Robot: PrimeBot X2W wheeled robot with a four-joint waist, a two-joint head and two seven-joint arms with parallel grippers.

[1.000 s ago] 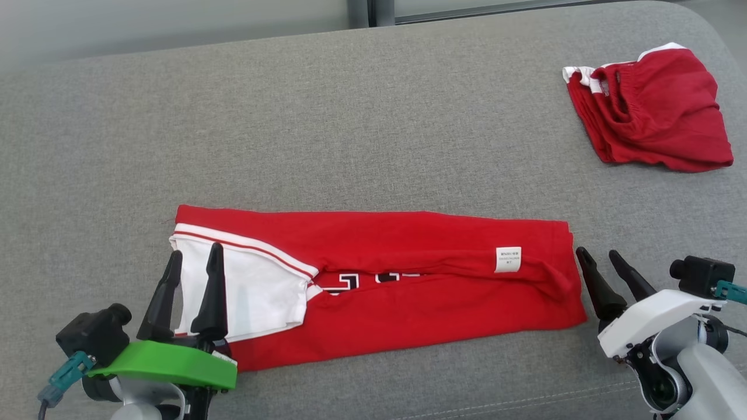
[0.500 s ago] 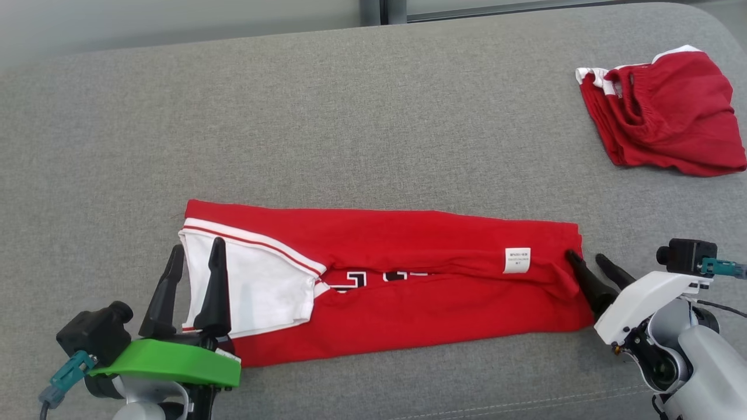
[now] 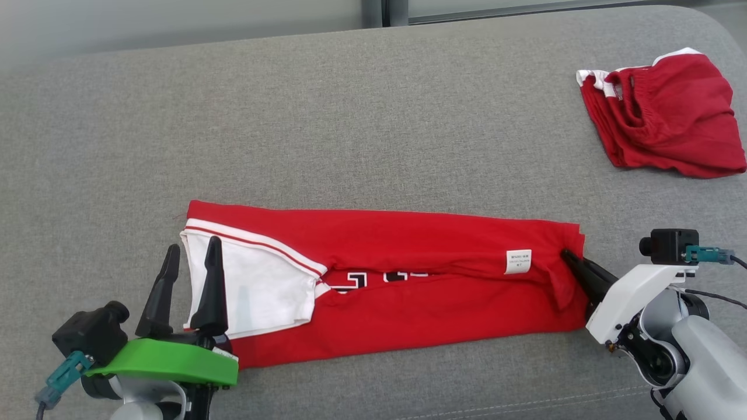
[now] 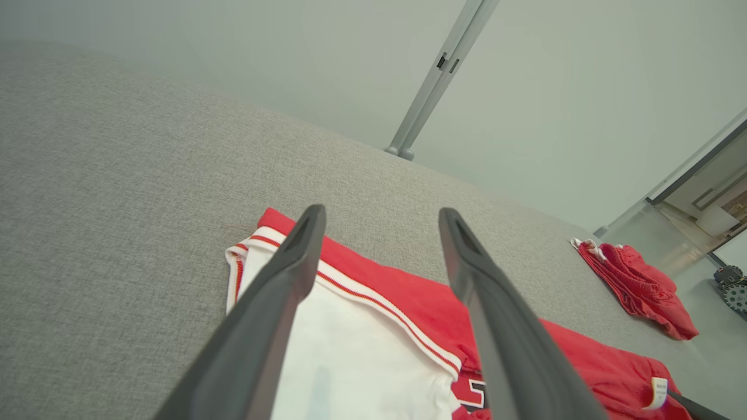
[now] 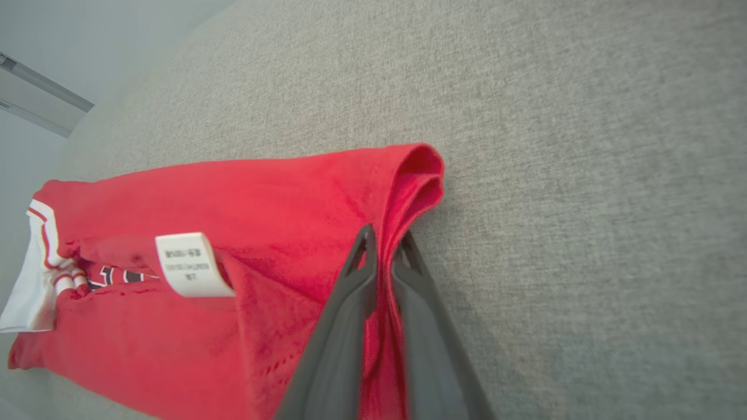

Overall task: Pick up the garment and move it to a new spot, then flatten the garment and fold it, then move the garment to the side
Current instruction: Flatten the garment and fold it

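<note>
Red cloth folded into a long band, the garment (image 3: 408, 291) lies across the near half of the grey cushion (image 3: 350, 116), its white-trimmed end toward the robot's left and its care label (image 3: 518, 261) near the right end. What has changed is on the right. A second ago the right gripper (image 5: 385, 239) stood with its fingers spread just beside that end and clear of the fabric; now it has slid in and its two fingers are drawn nearly together, with the doubled red edge pinched between them. The left gripper (image 3: 194, 245) is as it was, jaws fully spread above the white panel and holding nothing. The slight drift of the whole head view is the camera's, not the cloth's, and the crumpled red shorts (image 3: 665, 116) stay well apart at the far right. Judging by this, the lengthwise folds are done and the right end is now secured, probably to be carried over toward the left for a crosswise fold. The pinch takes only the edge, so the layers beneath may slip or drag when it lifts.
</note>
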